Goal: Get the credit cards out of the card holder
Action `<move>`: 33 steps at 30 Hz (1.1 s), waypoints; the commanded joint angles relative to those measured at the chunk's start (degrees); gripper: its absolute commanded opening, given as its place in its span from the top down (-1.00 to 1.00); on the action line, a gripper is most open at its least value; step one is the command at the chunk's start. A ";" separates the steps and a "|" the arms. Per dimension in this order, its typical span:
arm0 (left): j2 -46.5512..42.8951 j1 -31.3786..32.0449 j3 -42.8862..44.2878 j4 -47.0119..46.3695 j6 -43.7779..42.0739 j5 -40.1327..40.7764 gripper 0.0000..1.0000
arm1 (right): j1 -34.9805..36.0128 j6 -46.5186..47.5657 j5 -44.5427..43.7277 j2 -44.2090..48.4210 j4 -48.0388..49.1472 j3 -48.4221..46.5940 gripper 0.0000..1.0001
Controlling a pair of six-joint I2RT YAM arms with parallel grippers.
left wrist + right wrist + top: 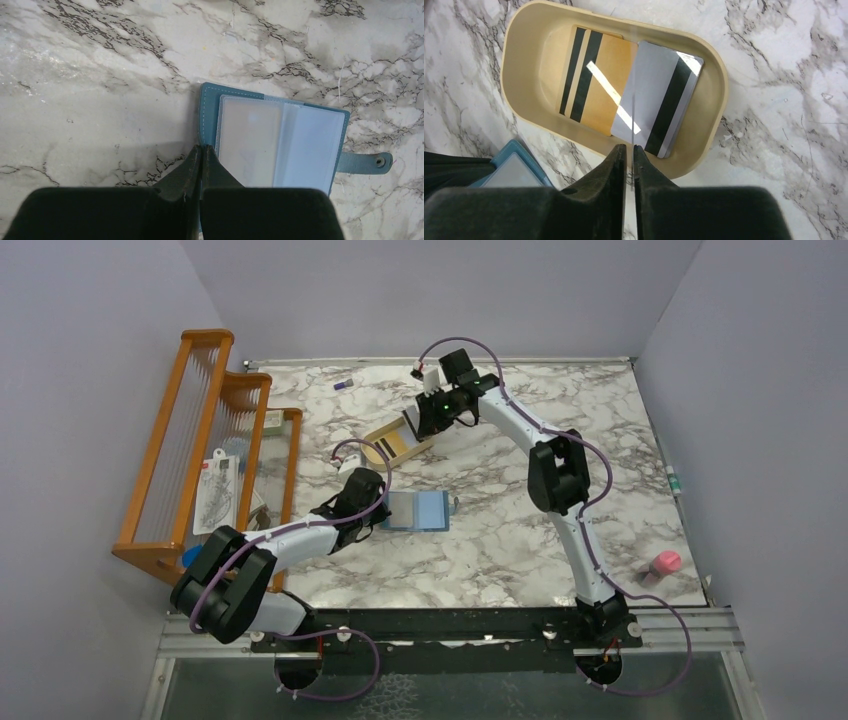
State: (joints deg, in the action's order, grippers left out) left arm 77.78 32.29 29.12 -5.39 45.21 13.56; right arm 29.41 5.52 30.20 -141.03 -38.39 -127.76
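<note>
The teal card holder [418, 510] lies open and flat on the marble table, its clear pockets [280, 145] up and its snap tab [367, 162] to the right. My left gripper [201, 148] is shut, its tips resting on the holder's left edge. My right gripper [629, 147] is starting to open around a thin credit card [632, 100], seen edge-on, above the tan tray [719, 100]. A tan striped card [599, 80] and a grey striped card [654, 95] lie in the tray. A corner of the holder also shows in the right wrist view [514, 167].
An orange wooden rack [200, 440] holding packets stands along the left side. A pink object [665, 562] sits at the front right, and a small purple item [343, 385] lies at the back. The tray [395, 445] sits just behind the holder.
</note>
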 commanded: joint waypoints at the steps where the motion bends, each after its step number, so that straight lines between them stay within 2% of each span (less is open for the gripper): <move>1: -0.87 -0.39 -0.82 0.91 0.05 -0.28 1.00 | -0.03 0.80 -2.07 -1.77 0.34 -0.90 0.43; 3: -0.84 -0.39 -0.82 0.95 0.05 -0.29 1.00 | -0.05 0.81 -2.37 -1.75 0.42 -0.91 0.14; 6: -0.90 -0.39 -0.74 0.98 0.05 -0.31 1.00 | -0.05 0.72 -2.92 -1.53 0.52 -0.90 -0.07; 12: -1.05 -0.48 -0.48 0.94 -0.20 -0.34 1.00 | -0.03 0.16 -5.51 0.14 1.08 -1.00 -0.32; 16: -0.60 -0.48 -0.38 0.76 -0.22 -0.44 1.00 | -0.05 0.07 -11.67 4.22 2.78 -1.33 -0.48; 20: -0.22 -0.48 -0.38 -0.02 0.03 -0.74 1.00 | -0.14 -0.50 -15.75 10.77 5.36 0.35 -0.51; 23: 0.24 -0.48 -0.32 -0.59 0.21 -1.01 1.00 | -0.18 -2.23 -16.26 18.22 9.62 8.11 -0.51; 26: 1.25 -0.48 -0.38 -1.49 0.55 -1.17 1.00 | -0.19 -5.21 -13.84 26.19 15.24 21.32 -0.51; 33: 6.09 0.01 -0.87 -4.94 1.20 -0.64 1.00 | 0.38 -22.88 3.36 38.05 33.99 50.81 -0.51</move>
State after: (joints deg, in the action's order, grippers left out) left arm 80.62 32.21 29.12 -8.08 45.87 13.21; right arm 29.19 -5.06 22.35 -103.90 -16.49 -90.02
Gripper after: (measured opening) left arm 0.007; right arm 0.755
